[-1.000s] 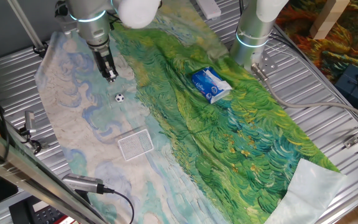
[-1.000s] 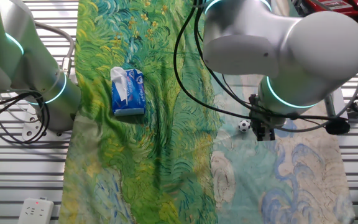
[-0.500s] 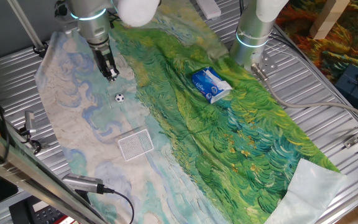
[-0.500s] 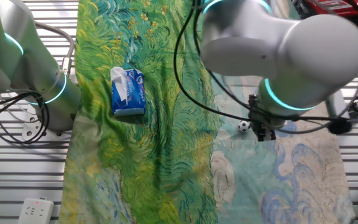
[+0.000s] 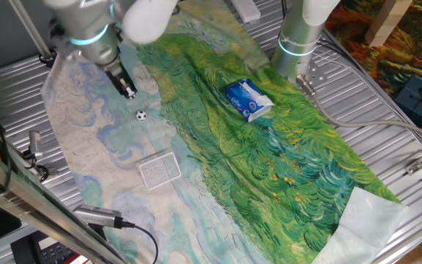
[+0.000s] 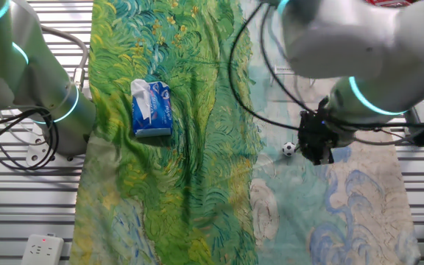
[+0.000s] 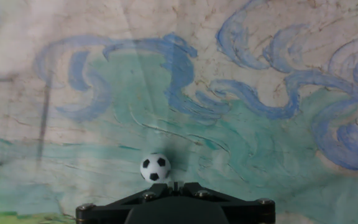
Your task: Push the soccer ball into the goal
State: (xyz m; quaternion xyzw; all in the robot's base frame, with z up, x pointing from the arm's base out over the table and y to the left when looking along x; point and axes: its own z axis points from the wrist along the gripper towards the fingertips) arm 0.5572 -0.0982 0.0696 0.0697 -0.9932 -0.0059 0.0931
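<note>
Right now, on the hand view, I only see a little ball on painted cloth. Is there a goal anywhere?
Observer: Yes. One fixed view shows a white mesh goal standing upright on the cloth, outside your picture.
Visitor: Is the ball lined up with it?
Observer: Roughly. The ball sits between the hand and the goal, touching neither.
Visitor: Anything else around?
Observer: A blue tissue packet lies on the green part of the cloth, well off that line.

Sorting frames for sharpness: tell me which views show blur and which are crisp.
One fixed view: arm smeared, ball and goal sharp. The other fixed view: arm blurred, tissue packet crisp. Hand view: ball sharp.
</note>
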